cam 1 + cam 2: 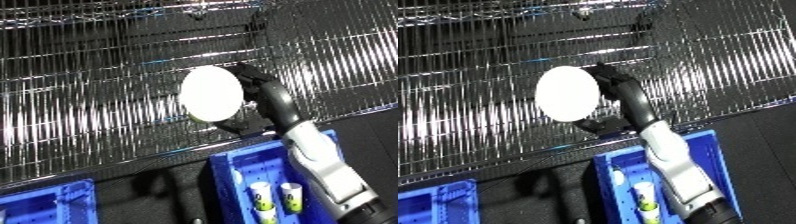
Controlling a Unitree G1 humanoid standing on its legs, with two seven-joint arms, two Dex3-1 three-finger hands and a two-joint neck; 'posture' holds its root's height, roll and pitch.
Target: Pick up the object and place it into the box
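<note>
With my right hand (251,95) curled round the white disc (211,93) above the wire shelf (89,100), I judge lowering it into the blue bin (233,175) comes next.

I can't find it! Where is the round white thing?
The right hand holds the white disc up before the wire shelf, above the blue bin.

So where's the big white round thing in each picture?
Left eye view: the white disc sits just right of the middle, held up by the right hand in front of the wire shelf.
Right eye view: the disc sits left of the middle, a little above halfway.
Shared landmark: the blue bin straight below the disc in both views.
</note>
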